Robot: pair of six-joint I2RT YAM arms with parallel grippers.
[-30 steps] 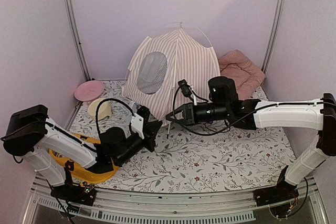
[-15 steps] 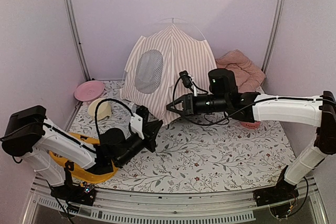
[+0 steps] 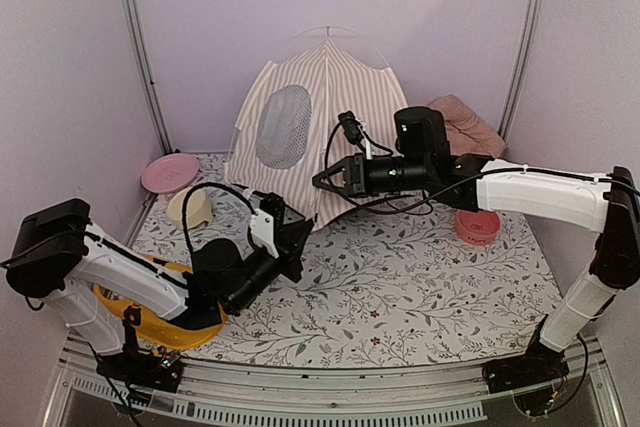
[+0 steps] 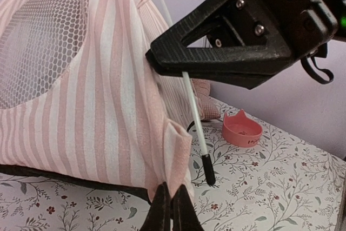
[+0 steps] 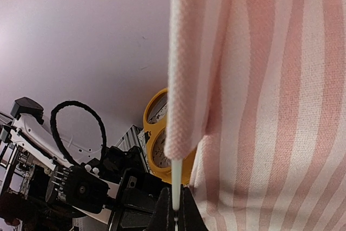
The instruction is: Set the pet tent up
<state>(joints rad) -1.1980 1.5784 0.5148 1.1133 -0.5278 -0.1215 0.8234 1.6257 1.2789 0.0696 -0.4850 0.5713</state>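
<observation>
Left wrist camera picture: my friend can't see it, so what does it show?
The black right gripper is shut on a thin white pole sticking out of the pink-and-white striped pet tent. At the bottom, the left gripper pinches the tent's lower corner. A pink bowl sits behind on the flowery tablecloth.

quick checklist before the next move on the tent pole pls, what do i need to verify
1. Pole grip: right end effector shut on the pole: ok.
2. Fabric grip: left end effector pinching the pet tent at the hem under its corner pocket: ok.
3. Seating: pole tip inside that pocket: not ok, it hangs free beside it.
4. Clearance: pink bowl apart from the pole tip: ok.
5. Poles seated at the tent's far corners: cannot tell, hidden.
</observation>
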